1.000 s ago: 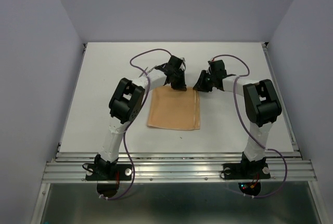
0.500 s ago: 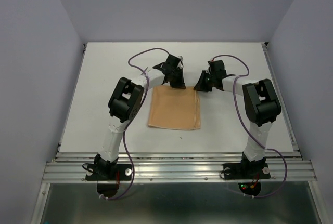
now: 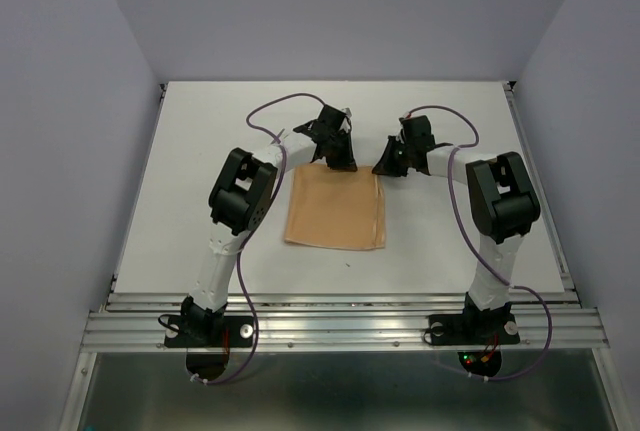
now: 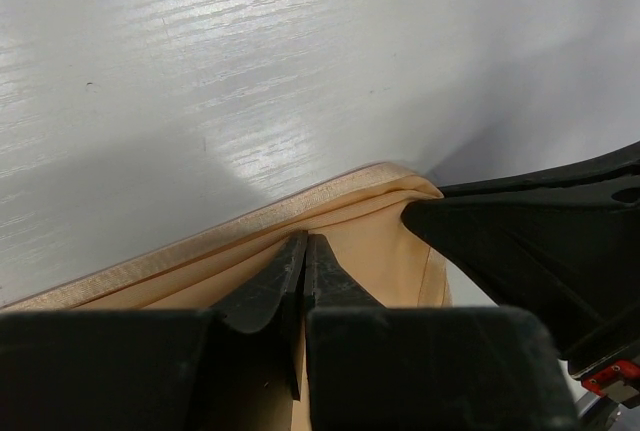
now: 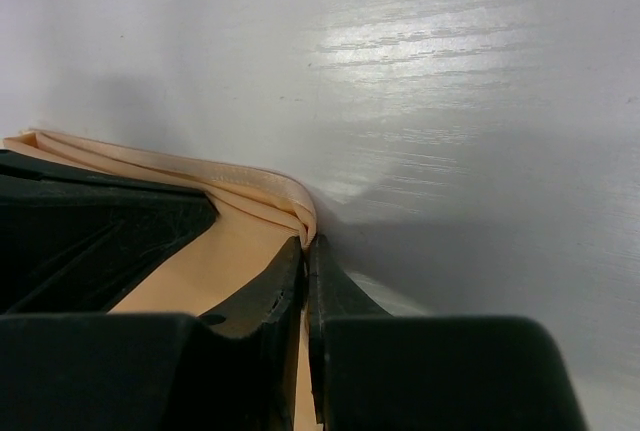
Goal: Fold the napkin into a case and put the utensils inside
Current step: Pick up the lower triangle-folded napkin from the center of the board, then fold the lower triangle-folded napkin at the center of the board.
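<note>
The peach-orange napkin (image 3: 335, 208) lies flat on the white table as a layered rectangle. My left gripper (image 3: 341, 163) sits at its far edge, left of the far right corner. In the left wrist view its jaws (image 4: 305, 243) are shut on the napkin's raised hem (image 4: 250, 226). My right gripper (image 3: 384, 168) is at the far right corner. Its jaws (image 5: 307, 244) are shut, pinching the napkin's bunched corner (image 5: 270, 191). The two grippers stand close together. The utensils are out of view.
The white table (image 3: 200, 151) has a metal rail (image 3: 340, 326) along its near edge and grey walls on three sides. Purple cables (image 3: 270, 111) loop off both arms above the far half of the table.
My right gripper's jaws have closed on the napkin's far right corner. The left gripper shifted slightly at the far edge and keeps its hold.
</note>
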